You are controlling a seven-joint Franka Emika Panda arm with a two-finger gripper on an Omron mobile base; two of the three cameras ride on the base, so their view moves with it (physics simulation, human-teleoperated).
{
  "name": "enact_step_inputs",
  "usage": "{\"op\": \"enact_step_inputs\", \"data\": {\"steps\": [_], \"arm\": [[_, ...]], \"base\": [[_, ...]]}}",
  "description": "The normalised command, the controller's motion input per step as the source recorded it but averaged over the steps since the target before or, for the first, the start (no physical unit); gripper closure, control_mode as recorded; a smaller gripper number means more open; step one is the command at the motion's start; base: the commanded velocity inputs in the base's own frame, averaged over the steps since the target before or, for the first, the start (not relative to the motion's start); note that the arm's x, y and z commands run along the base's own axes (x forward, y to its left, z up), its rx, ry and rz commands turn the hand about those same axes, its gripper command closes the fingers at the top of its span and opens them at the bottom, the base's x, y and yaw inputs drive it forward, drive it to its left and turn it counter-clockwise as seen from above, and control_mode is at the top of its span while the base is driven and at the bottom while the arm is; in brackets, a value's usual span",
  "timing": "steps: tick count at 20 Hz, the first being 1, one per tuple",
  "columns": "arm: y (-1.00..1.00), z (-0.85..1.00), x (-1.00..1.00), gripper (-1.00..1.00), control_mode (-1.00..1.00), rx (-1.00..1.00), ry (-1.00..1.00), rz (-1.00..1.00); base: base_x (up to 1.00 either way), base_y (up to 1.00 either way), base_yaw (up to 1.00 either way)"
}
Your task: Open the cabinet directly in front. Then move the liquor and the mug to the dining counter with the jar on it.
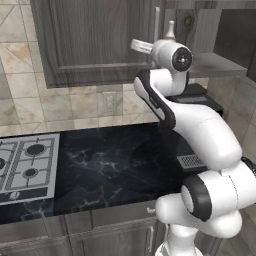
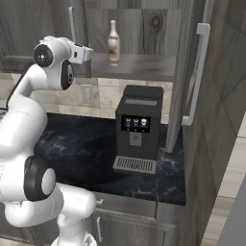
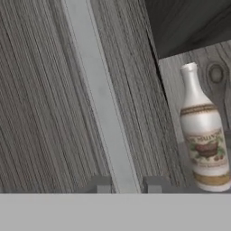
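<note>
Two fingertips [image 3: 103,184] of the gripper [image 3: 128,184] bracket the long silver bar handle [image 3: 101,103] of the cabinet's left-hand door [image 1: 95,40]. The jaws stand narrow, close on either side of the bar. You cannot tell from the hand view whether the pads actually press it, and nothing else is held.

Get a firm clamp first, with the bar centred between the pads. Then pull along the door's arc rather than straight back, so the bar does not twist out.

The right-hand door [image 2: 192,96] already stands swung wide, and it leaves the shelf [image 2: 144,65] exposed. The liquor bottle [image 2: 113,42] stands upright there, just beside the closed door's free edge, so keep the wrist off it as that edge comes out.

Below, the coffee machine [image 2: 138,127] sits on the black marble counter [image 1: 115,165], under the open half. Bare counter lies between it and the gas hob [image 1: 27,167], and that is your free room. I judge the swinging door will need most of it.
</note>
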Motion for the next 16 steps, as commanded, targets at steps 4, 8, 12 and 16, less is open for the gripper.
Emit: {"op": "enact_step_inputs", "data": {"steps": [4,8,12,16], "arm": [[0.21,0.00,-0.41,1.00,-1.00,0.00,0.00,0.00],[0.69,0.00,-0.66,1.00,-1.00,0.00,0.00,0.00],[0.98,0.00,-0.74,1.00,-1.00,0.00,0.02,0.00],[1.00,0.00,-0.62,1.00,-1.00,-0.05,0.04,0.00]], "base": [[0.00,0.00,0.00],[0.00,0.00,0.00],[0.00,0.00,0.00],[0.00,0.00,0.00]]}}
